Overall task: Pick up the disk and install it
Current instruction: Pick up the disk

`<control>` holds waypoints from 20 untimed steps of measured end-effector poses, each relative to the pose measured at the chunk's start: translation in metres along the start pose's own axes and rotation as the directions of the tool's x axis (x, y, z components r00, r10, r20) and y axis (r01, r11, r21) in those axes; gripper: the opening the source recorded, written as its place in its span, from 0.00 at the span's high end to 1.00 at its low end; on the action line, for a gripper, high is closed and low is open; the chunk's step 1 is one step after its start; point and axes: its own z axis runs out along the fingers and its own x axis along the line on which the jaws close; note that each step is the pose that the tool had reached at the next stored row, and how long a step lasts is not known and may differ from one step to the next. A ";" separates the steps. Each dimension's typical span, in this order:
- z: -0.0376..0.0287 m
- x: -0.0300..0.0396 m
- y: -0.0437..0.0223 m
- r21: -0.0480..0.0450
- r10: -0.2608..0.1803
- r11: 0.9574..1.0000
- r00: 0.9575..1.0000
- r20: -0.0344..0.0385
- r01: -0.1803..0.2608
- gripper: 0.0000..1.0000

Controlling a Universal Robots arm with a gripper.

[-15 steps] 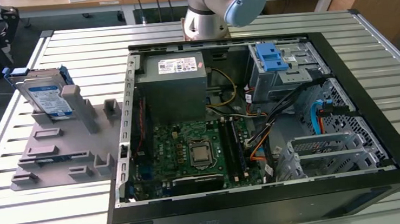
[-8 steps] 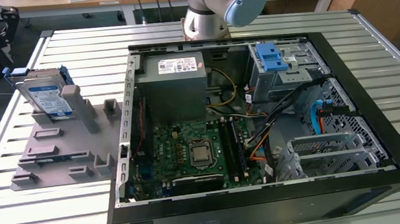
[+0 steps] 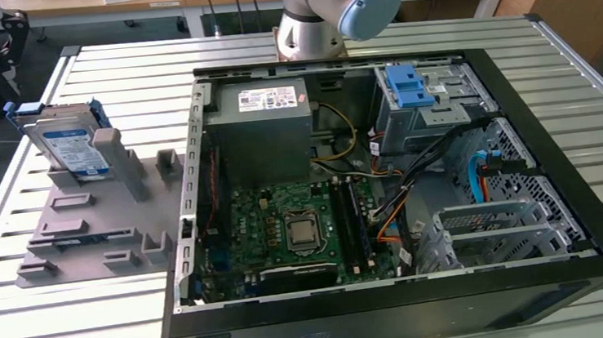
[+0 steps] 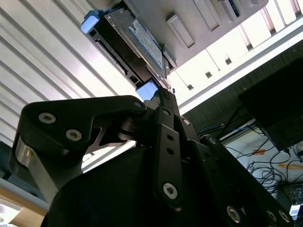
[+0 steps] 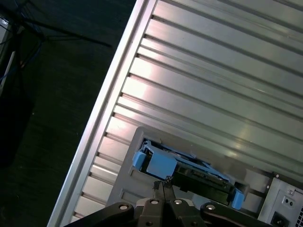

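The disk point(image 3: 67, 144) is a silver drive with a blue-and-white label and blue rails. It stands on edge in a slot of the grey holder point(image 3: 88, 229), at the exterior view's left. In both wrist views the disk point(image 4: 142, 40) point(image 5: 189, 165) lies just past my fingertips. My gripper point(image 4: 163, 92) point(image 5: 162, 182) is shut, its two black fingers pressed together with nothing between them. It hovers close to the disk's blue end tab point(image 5: 161, 164), apart from it.
An open computer case point(image 3: 554, 57) lies on the slatted metal table point(image 3: 106, 63). Inside are a grey power supply point(image 3: 263, 131), a green motherboard point(image 3: 290, 227) and a metal drive cage with blue tabs point(image 3: 409, 86). The arm's base point(image 3: 311, 29) stands behind the case.
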 end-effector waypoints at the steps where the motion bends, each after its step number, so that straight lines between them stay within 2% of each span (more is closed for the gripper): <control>1: 0.0000 0.0000 0.0000 0.000 -0.002 1.000 1.000 0.000 0.002 0.89; 8: 0.0000 0.0000 0.0000 0.000 -0.030 1.000 1.000 -0.001 0.030 0.89; 12: 0.0000 0.0000 0.0000 0.000 -0.065 0.998 0.998 -0.002 0.065 0.89; 20: 0.0000 0.0000 0.0000 -0.001 -0.150 0.989 0.989 -0.005 0.150 0.89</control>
